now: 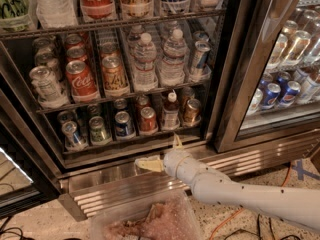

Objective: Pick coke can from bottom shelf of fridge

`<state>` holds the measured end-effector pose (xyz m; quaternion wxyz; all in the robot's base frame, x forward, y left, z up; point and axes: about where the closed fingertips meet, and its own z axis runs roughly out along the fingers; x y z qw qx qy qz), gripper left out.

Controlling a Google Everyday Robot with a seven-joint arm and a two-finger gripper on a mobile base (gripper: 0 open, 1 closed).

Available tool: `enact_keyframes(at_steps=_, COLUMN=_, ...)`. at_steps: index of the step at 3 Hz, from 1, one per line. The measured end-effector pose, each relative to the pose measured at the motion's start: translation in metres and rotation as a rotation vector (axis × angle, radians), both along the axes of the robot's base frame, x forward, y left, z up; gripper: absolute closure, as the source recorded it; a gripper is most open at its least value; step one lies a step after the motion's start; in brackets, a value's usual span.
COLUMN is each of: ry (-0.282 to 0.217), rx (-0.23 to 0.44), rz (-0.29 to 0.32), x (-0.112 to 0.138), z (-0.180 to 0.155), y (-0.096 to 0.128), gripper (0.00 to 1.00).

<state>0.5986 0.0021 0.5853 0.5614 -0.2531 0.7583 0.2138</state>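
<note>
The coke can (148, 120) is a small red can with a silver lid, standing mid-row on the bottom shelf (125, 143) of the fridge (231, 84). A blue can (123, 124) stands to its left and a white-capped bottle (170, 112) to its right. A bronze can (191, 110) stands further right. My gripper (161, 153) is open and empty. It hovers in front of the fridge's ribbed steel base (125, 189), just below and slightly right of the coke can. One finger (147, 164) points left and the other (177, 142) points up.
Green (98, 130) and silver (72, 134) cans fill the shelf's left part. The tier above holds large Coca-Cola cans (80, 80) and water bottles (145, 61). A closed glass door (285, 69) is at the right. A clear plastic bin (145, 221) lies on the floor below my arm.
</note>
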Motion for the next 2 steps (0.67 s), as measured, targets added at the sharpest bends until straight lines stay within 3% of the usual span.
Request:
enact_keyframes(at_steps=1, ry=-0.035, rx=0.005, rz=-0.030, x=0.001, z=-0.010, y=0.009, gripper=0.00)
enact_keyframes(at_steps=2, ry=-0.088, rx=0.010, rz=-0.060, x=0.006, z=-0.012, y=0.022, gripper=0.10)
